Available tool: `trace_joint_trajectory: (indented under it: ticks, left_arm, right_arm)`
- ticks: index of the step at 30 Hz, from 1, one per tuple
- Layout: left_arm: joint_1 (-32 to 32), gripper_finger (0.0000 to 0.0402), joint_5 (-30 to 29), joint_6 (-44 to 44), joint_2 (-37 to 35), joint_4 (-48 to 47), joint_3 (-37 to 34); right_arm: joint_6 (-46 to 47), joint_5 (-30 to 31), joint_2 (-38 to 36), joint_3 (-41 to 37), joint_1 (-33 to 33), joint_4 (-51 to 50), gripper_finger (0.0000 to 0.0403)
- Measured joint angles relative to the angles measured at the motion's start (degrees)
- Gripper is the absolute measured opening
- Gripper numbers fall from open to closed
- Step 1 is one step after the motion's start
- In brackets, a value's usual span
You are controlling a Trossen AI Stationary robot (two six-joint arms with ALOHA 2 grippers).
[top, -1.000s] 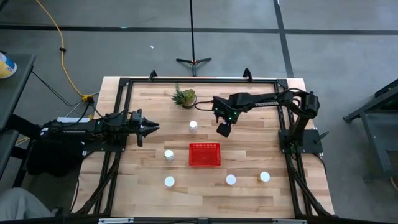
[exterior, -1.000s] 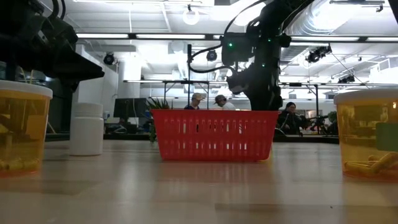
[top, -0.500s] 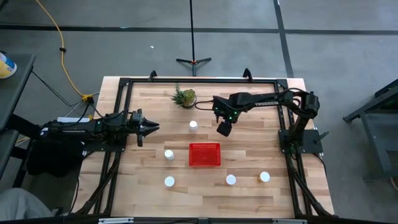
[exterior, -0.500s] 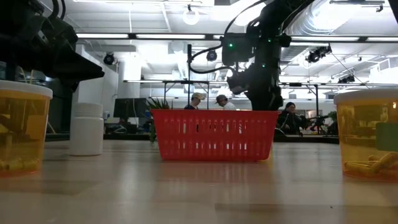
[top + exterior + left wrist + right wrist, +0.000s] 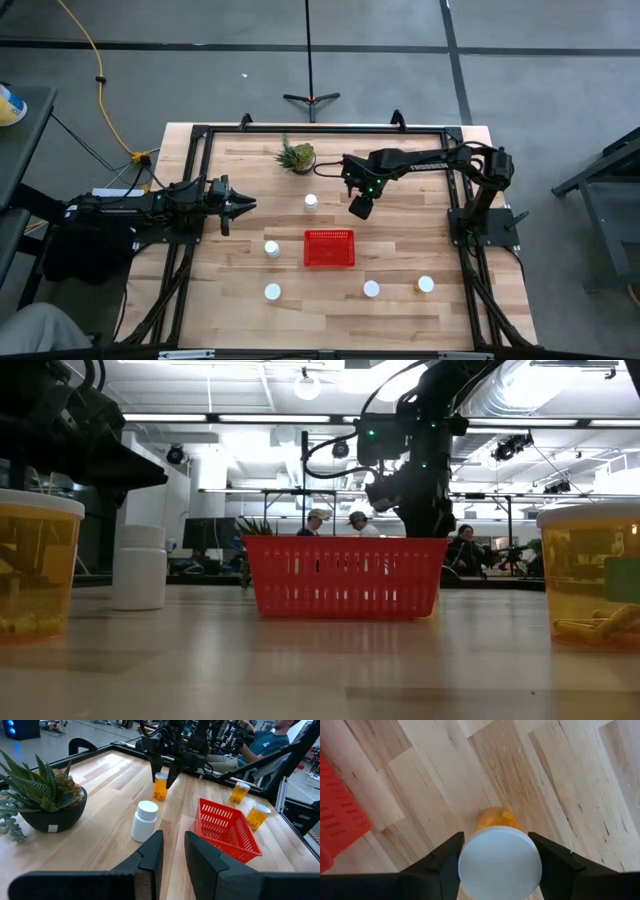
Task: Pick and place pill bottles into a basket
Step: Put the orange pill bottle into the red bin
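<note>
My right gripper point(image 5: 360, 206) stands just beyond the red mesh basket point(image 5: 329, 248), pointing down and shut on an orange pill bottle with a white cap point(image 5: 500, 862). The left wrist view shows the bottle's orange body point(image 5: 160, 787) between the fingers. My left gripper point(image 5: 240, 205) waits open at the table's left, touching nothing. A white bottle point(image 5: 311, 202) stands upright beyond the basket. Other white-capped bottles stand left of the basket point(image 5: 271, 248) and nearer the front edge point(image 5: 272, 292), point(image 5: 371, 289), point(image 5: 426, 285). My right gripper pinches the bottle's white cap point(image 5: 470, 870) between its two fingers point(image 5: 442, 867), one on each side. The fingers come from above, pointing down. The bottle stays upright below them. I cannot tell whether its base rests on the table.
A spiky green potted plant point(image 5: 297, 156) stands at the far side, left of my right gripper. Black frame rails point(image 5: 320, 128) run along the table's edges. People sit in the room beyond the table point(image 5: 270, 735).
</note>
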Motion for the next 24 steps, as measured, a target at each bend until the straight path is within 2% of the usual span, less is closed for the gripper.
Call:
trace_joint_trajectory:
  ticks: [9, 24]
  left_arm:
    - [-0.01, 0.0115, 0.00, 1.37, 0.01, 0.00, 0.00]
    - [-0.01, 0.0115, 0.00, 1.37, 0.01, 0.00, 0.00]
  right_arm:
    - [-0.86, -0.24, -0.04, 1.66, 0.03, -3.03, 0.0196]
    - [-3.89, 4.85, -0.05, 16.82, 1.21, -12.69, 0.0196]
